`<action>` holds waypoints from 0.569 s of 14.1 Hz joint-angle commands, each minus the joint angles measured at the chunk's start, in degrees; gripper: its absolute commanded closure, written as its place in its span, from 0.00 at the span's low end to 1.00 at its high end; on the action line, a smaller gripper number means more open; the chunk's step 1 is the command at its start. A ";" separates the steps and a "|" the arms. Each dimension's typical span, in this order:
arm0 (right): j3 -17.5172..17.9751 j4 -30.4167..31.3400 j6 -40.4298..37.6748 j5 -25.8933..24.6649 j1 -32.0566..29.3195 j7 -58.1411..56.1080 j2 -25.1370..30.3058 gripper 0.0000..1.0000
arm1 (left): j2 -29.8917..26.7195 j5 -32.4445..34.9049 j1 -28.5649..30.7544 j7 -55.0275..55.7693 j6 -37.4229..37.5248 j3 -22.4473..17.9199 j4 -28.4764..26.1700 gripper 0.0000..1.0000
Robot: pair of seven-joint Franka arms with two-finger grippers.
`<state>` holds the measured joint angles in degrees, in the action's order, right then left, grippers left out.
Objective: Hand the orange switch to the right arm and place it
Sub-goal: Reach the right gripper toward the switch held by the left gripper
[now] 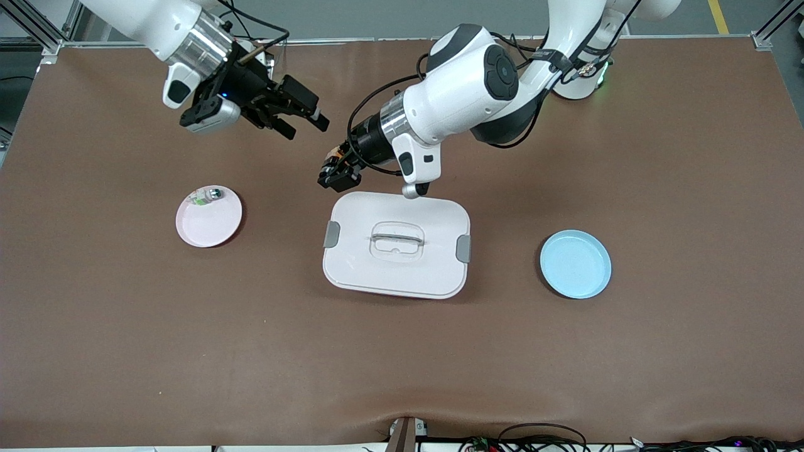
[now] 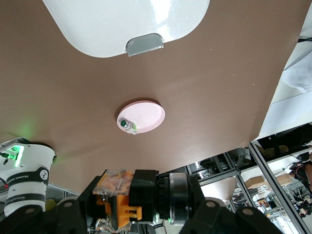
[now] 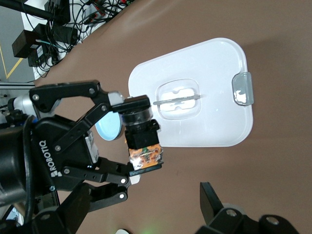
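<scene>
The white rectangular lidded box [image 1: 397, 245] sits mid-table, my left gripper [image 1: 338, 171] above its eleven o'clock corner, clamped on the black-and-orange switch [image 1: 340, 159]. My right gripper [image 1: 300, 114], jaws apart, hangs at ten o'clock from that. Handover and placing remain. My right wrist view shows the switch's grip plainly [image 3: 143, 142].

White lidded box [image 1: 396, 276] mid-table, pink plate [image 1: 210, 226] holding a small, seemingly clear-green part [image 1: 208, 196], blue plate [image 1: 575, 263]

Robot lab: aluminium framing [image 1: 38, 28], cables [image 1: 540, 439].
</scene>
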<state>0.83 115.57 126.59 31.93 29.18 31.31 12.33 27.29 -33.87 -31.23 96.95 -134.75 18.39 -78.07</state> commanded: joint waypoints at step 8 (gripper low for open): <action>-0.39 1.41 6.28 1.03 1.58 -0.46 -3.27 0.00 | 0.75 -0.94 -0.68 0.43 -0.43 -0.73 2.48 1.00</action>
<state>0.82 116.74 130.67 31.93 30.04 31.26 9.98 27.29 -33.87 -31.20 96.95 -134.88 18.18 -77.40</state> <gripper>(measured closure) 0.000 0.273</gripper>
